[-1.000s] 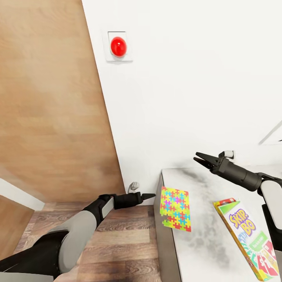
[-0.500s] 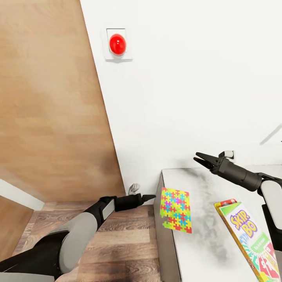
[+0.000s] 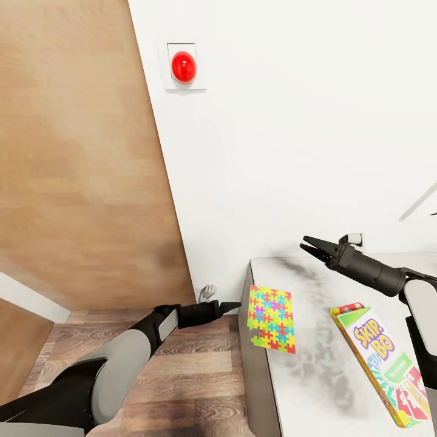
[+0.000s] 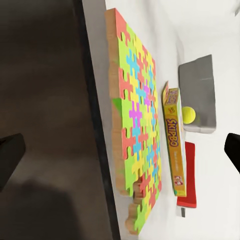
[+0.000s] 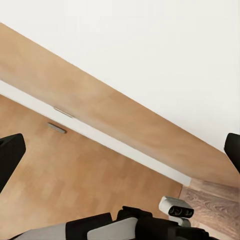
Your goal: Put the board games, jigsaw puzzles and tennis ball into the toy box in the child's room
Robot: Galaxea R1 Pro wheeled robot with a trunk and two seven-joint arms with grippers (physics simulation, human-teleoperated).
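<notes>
A multicoloured jigsaw puzzle (image 3: 271,318) lies at the left end of the pale table (image 3: 315,388), its edge over the table's rim. To its right lies the Skip-Bo board game (image 3: 379,361). My left gripper (image 3: 232,305) hangs open over the floor, just left of the table end and level with the puzzle (image 4: 135,130). Its wrist view looks along the table past Skip-Bo (image 4: 173,145) to the tennis ball (image 4: 188,115), which sits at the grey toy box (image 4: 199,85). My right gripper (image 3: 311,246) is open above the table's back edge, close to the wall.
A wooden door (image 3: 79,152) fills the left, with a red round button (image 3: 183,67) on the white wall beside it. Wood-plank floor (image 3: 182,376) lies under my left arm. A flat red item (image 4: 188,175) lies beyond Skip-Bo.
The head view has shifted slightly. Both arms and the things on the table keep their places.
</notes>
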